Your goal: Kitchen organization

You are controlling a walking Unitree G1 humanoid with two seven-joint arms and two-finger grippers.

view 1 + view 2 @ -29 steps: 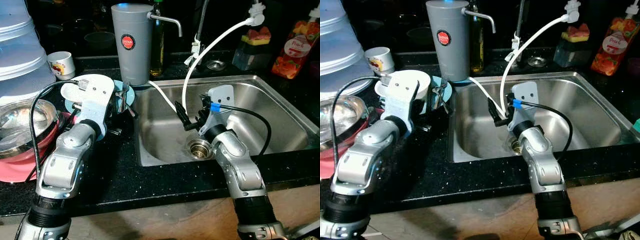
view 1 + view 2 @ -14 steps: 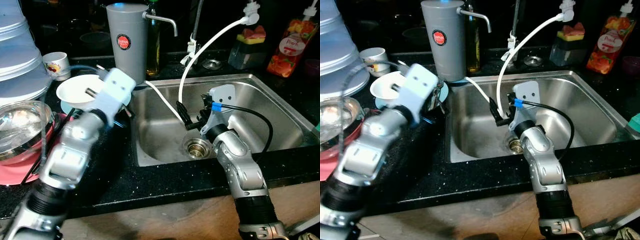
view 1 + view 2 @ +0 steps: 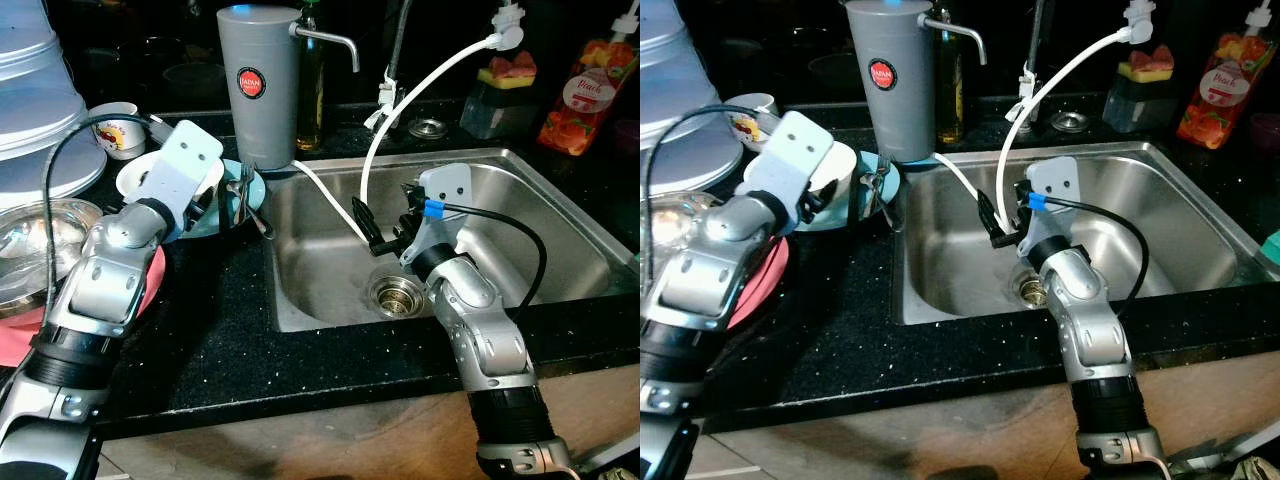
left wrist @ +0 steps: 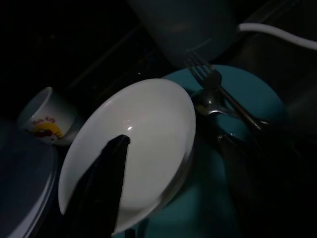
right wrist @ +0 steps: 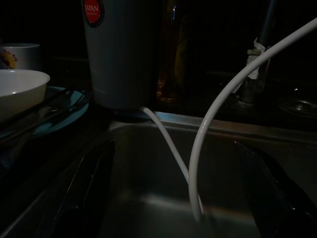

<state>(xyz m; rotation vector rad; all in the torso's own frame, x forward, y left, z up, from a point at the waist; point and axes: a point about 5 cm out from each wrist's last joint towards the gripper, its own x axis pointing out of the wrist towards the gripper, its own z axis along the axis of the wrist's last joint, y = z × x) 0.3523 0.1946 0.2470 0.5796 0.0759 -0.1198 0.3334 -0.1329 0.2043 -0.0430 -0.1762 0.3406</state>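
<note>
My left gripper [image 4: 148, 198] sits at the upper left of the head view, open around the rim of the white bowl [image 4: 138, 148]: one finger [image 4: 101, 183] lies inside the bowl. The bowl rests on a teal plate [image 3: 225, 195] together with a fork [image 4: 218, 89], all on the black counter [image 3: 230, 340] just left of the steel sink [image 3: 560, 220]. Behind the plate stands a grey dispenser [image 3: 258, 85] with a round red label reading "JAPAN". A small mug [image 3: 118, 130] with a red and yellow print, too small to read, stands at the far left. My right gripper [image 5: 183, 193] hangs over the sink at centre frame, fingers spread wide and empty, either side of a white hose [image 3: 400, 110]. At the upper right stands an orange bottle [image 3: 590, 90]; its label reads "Peach".
</note>
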